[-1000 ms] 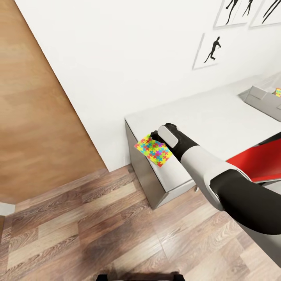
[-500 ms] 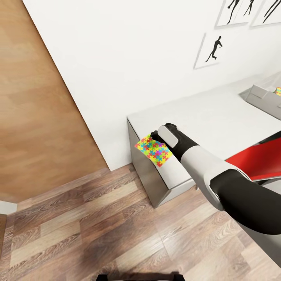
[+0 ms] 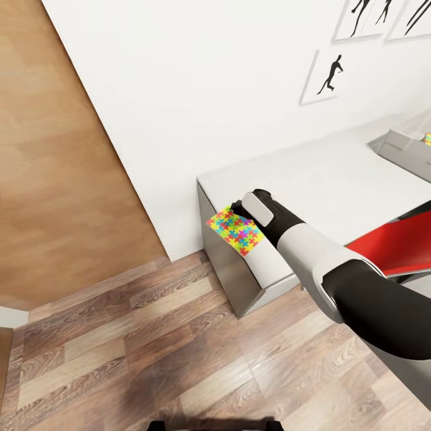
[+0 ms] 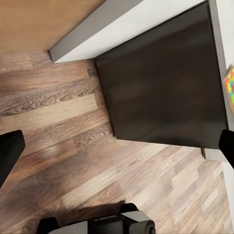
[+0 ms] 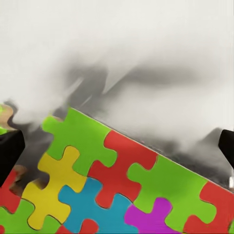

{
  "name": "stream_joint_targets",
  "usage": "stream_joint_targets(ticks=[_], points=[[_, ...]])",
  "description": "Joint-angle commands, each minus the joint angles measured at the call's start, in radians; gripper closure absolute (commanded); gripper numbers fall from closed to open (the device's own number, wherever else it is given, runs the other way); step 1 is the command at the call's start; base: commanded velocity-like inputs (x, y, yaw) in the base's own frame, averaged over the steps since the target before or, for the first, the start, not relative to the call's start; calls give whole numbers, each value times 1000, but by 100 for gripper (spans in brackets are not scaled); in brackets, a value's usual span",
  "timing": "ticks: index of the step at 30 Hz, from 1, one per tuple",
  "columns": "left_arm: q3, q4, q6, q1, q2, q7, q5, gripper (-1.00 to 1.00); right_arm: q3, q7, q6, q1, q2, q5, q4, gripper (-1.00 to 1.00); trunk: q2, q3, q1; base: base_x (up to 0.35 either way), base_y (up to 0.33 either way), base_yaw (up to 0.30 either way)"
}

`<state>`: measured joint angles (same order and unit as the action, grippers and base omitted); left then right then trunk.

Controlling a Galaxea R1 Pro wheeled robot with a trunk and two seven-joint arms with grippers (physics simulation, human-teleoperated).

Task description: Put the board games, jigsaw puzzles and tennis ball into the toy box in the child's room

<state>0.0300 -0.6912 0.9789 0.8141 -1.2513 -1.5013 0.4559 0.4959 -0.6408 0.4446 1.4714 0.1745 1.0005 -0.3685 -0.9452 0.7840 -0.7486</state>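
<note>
The right gripper [image 3: 242, 212] is clenched on a bright jigsaw puzzle [image 3: 235, 230], held clear above the near corner of the white table [image 3: 311, 179], apparently for carrying. The left gripper [image 4: 117, 146] is spread wide and empty over the wooden floor [image 4: 58, 146]. Far along the table a grey toy box [image 3: 402, 148] is seen, another colourful piece [image 3: 427, 140] showing inside.

My right arm reaches forward and to the left across my front, its wrist bent, and my right gripper [image 3: 239, 222] is closed on a flat jigsaw puzzle [image 3: 235, 230], held tilted.
</note>
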Motion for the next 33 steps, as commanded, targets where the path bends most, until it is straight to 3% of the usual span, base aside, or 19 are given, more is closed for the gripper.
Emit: stream_joint_targets(ticks=[1, 14, 19, 33], points=[[-2, 1, 11, 2, 0, -4, 1, -100, -3, -5, 2, -2, 0, 29, 0, -100, -1, 1, 0, -18, 48, 0], [-1, 0, 11, 2, -16, -6, 5, -100, -3, -5, 2, -2, 0, 29, 0, -100, -1, 1, 0, -3, 7, 0], [-2, -1, 10, 2, -17, -69, 0, -100, -3, -5, 2, -2, 0, 29, 0, -100, -1, 1, 0, 0, 0, 0], [-4, -1, 8, 2, -12, -69, -8, -100, -3, -5, 2, -1, 0, 28, -1, -100, -1, 1, 0, 0, 0, 0]])
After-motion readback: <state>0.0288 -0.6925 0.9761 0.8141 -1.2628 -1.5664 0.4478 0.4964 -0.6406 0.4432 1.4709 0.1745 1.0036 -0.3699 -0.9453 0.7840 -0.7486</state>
